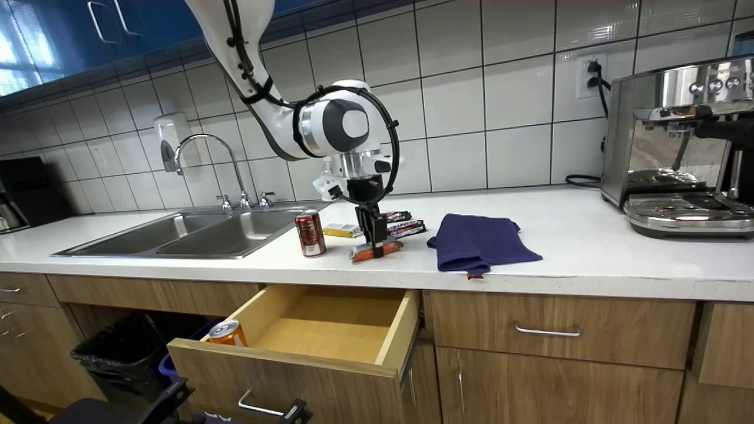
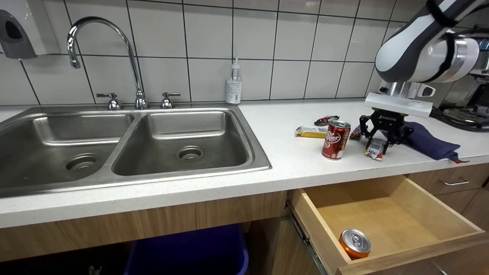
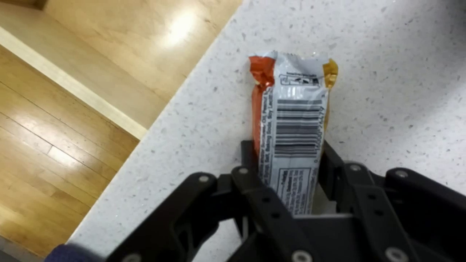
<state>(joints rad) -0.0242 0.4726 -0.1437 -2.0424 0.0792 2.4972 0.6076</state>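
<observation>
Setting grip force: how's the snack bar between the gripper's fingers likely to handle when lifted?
The snack bar is probably light, being small and slim. Its shiny wrapper may slip a little. The crumpled end would likely bend.

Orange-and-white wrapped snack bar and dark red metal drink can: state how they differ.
The wrapped snack bar lies down; the dark red can stands upright. The bar is between the jaws of the black gripper; the can is clear. Both rest on the white countertop.

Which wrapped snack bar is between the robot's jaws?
The orange-and-silver wrapped bar, lying in front; the yellow-and-white wrapped bar and the dark-wrapped bars lie farther back, outside the jaws.
</observation>
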